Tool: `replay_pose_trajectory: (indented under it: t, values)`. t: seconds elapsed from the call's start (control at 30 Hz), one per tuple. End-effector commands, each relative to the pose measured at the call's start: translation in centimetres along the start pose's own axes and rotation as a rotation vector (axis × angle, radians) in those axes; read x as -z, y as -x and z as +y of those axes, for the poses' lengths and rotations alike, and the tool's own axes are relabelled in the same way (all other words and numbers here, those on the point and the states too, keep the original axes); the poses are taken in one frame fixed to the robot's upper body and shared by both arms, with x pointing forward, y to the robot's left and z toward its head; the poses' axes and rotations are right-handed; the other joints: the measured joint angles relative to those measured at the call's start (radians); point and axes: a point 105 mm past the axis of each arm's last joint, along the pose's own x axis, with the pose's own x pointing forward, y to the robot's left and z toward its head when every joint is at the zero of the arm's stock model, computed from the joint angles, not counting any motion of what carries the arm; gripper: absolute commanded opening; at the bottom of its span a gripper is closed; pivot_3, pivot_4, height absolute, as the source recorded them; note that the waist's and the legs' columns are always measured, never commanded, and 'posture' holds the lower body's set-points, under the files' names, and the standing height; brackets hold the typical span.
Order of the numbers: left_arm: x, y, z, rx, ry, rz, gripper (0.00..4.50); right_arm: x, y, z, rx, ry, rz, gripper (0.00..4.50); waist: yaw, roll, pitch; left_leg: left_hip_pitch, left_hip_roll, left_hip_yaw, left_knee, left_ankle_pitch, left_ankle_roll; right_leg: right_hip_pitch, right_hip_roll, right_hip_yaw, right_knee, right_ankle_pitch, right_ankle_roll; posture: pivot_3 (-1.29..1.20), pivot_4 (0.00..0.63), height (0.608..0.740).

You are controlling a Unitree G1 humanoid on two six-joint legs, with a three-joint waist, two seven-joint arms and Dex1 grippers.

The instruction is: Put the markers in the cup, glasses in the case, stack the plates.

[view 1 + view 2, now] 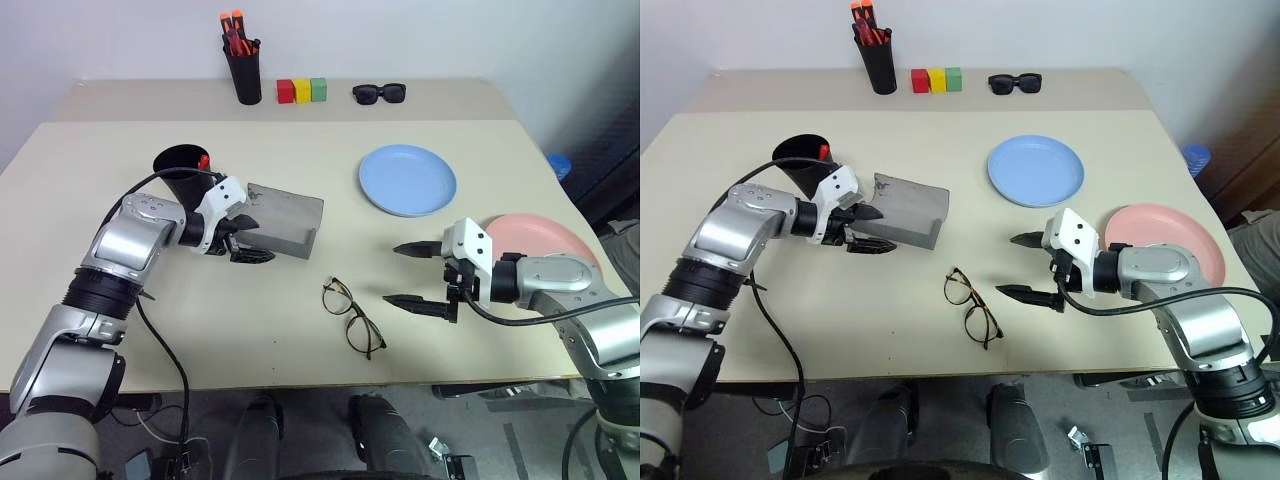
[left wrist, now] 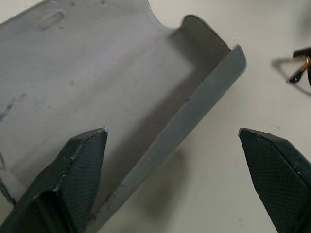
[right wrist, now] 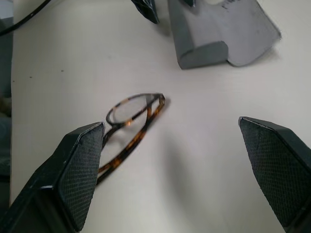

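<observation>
You've got a red marker tip showing in the matte-black tapered cup (image 1: 180, 160) w/ the gray felt case (image 1: 285, 220) just beside it, wire-framed glasses (image 1: 352, 316) loose on the bench near that case, light-blue plate (image 1: 407, 180) and pink plate (image 1: 545, 240) unstacked, left tool (image 1: 243, 240) and right tool (image 1: 420, 275) both open, holding nothing.

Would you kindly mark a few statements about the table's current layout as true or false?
1. The thin wire-framed glasses lie inside the gray felt-like case. False: they lie on the beige table, apart from the case.
2. The light blue round plate is stacked on the pink round plate. False: the two sit apart.
3. The right gripper is open, holding nothing. True.
4. The case is open. True.
5. The left gripper is at the case. True.
6. The chunky black sunglasses lie beside the thin glasses. False: they lie at the table's far edge.
</observation>
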Motion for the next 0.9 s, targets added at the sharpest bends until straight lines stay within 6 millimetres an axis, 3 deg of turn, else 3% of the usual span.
replay_pose_trajectory:
  t: [0.03,0.2,0.6,0.9]
  values:
    - [-0.4,0.0,0.6,-0.014,-0.047,0.007,2.55,-1.2,0.7,-0.1,0.031,0.064,-0.022,4.50,0.001,0.000,0.000,0.000,0.000,0.000,0.000,0.000,0.000,0.000,0.000,0.000,0.000,0.000,0.000,0.00,0.150,0.740]
    - [-0.3,-0.2,0.0,0.024,-0.057,-0.020,0.01,-1.4,0.4,0.0,0.035,0.066,-0.026,4.50,0.002,0.000,0.000,0.000,0.000,0.000,0.000,0.000,0.000,0.000,0.000,0.000,0.000,0.000,0.000,0.00,0.150,0.740]
    - [-0.2,0.9,-3.6,0.163,-0.127,-0.065,0.01,-2.3,-0.3,-0.3,0.003,0.088,-0.035,4.50,0.002,0.000,0.000,0.000,0.000,0.000,0.000,0.000,0.000,0.000,0.000,0.000,0.001,0.000,0.000,0.00,0.150,0.740]
    - [1.6,3.2,-6.4,0.246,-0.134,0.040,0.01,-2.7,-1.0,0.6,-0.042,0.088,-0.048,4.50,-0.001,0.000,0.000,0.000,0.000,0.000,0.001,0.000,0.001,0.000,0.000,0.000,0.001,0.000,0.000,0.00,0.150,0.740]
